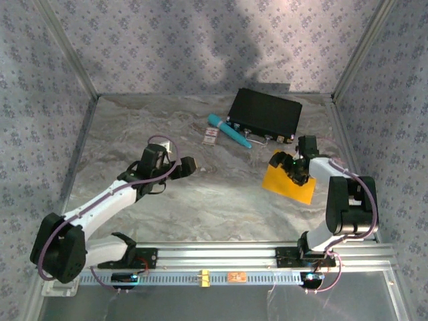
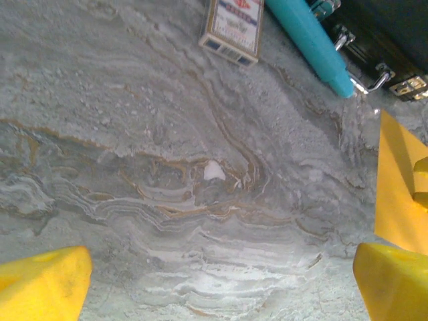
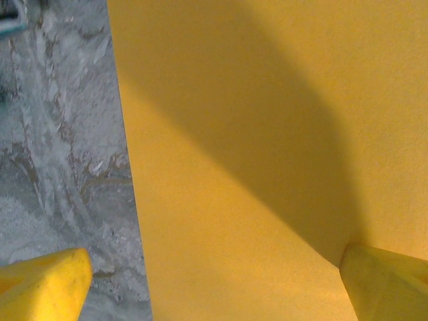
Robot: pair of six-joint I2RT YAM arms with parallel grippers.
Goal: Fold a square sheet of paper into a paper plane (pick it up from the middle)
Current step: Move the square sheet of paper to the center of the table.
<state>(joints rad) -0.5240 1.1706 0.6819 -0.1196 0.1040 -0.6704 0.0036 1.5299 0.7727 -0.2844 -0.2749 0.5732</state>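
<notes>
Thin orange-yellow square paper sheet (image 1: 289,182) lies flat on grey marbled table (image 1: 200,200), right side, under right gripper (image 3: 214,287): jaws wide, empty. Left gripper (image 2: 217,287) wide, empty. Judged light, floppy, slippery, crease-prone; pinch at middle.

We read no text anywhere; the small card (image 2: 232,28), top of frame, has red-blue print, too blurred.

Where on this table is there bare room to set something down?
Back left is bare, from the wall to the small card. The front middle is free too, between the left gripper, the square sheet of paper and the rail. Back right is crowded: black case, teal pen, right gripper.
</notes>
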